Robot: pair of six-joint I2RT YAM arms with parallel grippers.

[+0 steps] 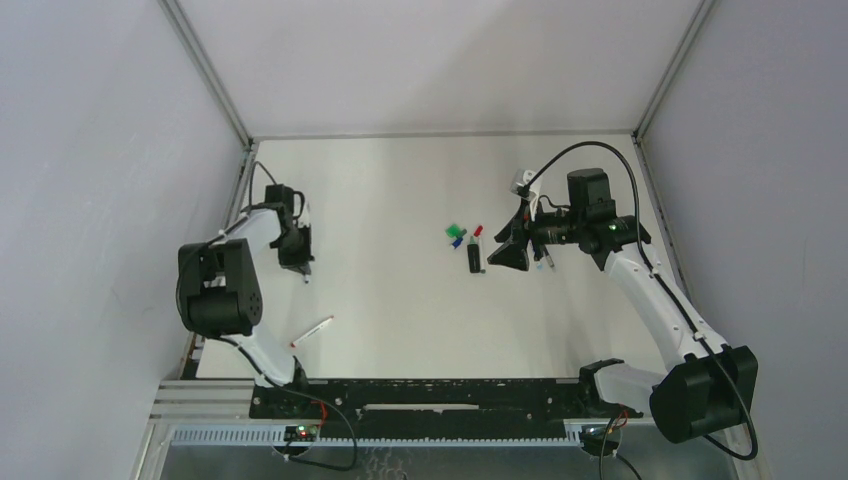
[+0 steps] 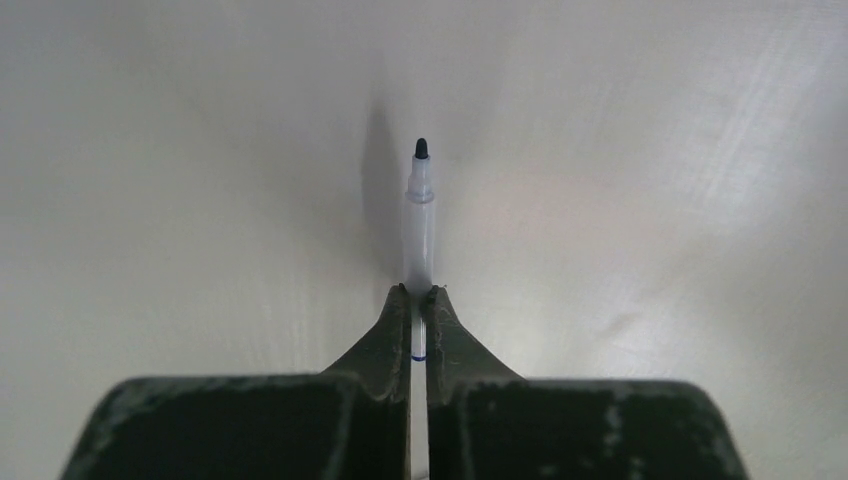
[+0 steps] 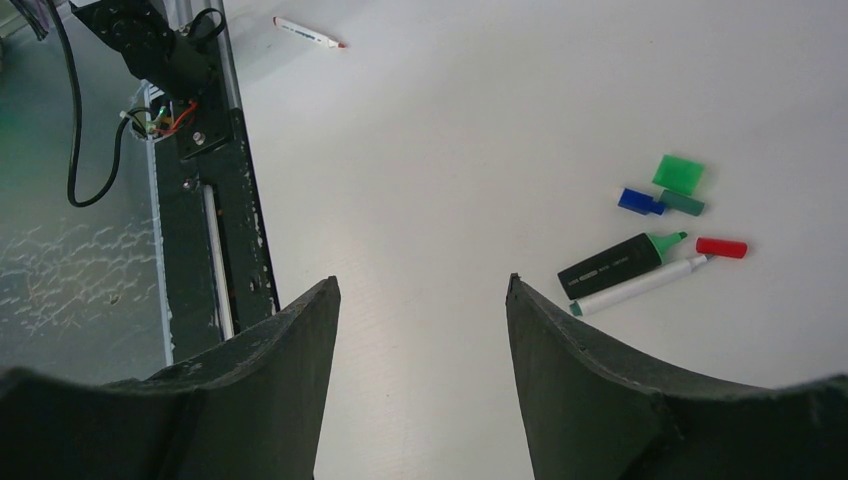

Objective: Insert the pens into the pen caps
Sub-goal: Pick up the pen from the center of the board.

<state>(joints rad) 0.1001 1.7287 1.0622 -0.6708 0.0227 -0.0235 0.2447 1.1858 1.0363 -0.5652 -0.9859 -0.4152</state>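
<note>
My left gripper (image 2: 420, 292) is shut on a slim white pen (image 2: 419, 230). The pen's dark bare tip points away from the fingers over the table, and a blue ring on its barrel shows between the jaws. From above, this gripper (image 1: 297, 258) sits at the table's left side. My right gripper (image 3: 420, 282) is open with nothing between its fingers and hovers (image 1: 512, 255) just right of a cluster. The cluster holds a black-barrelled pen (image 3: 612, 266), a white pen (image 3: 640, 285), a red cap (image 3: 722, 247), a blue cap (image 3: 640, 201) and a green cap (image 3: 680, 172). Another white pen with red ends (image 1: 312, 331) lies near the front left.
A black rail (image 1: 430, 395) with wiring runs along the near edge between the arm bases. White walls enclose the table on three sides. A darker green cap (image 3: 682, 203) lies beside the blue one.
</note>
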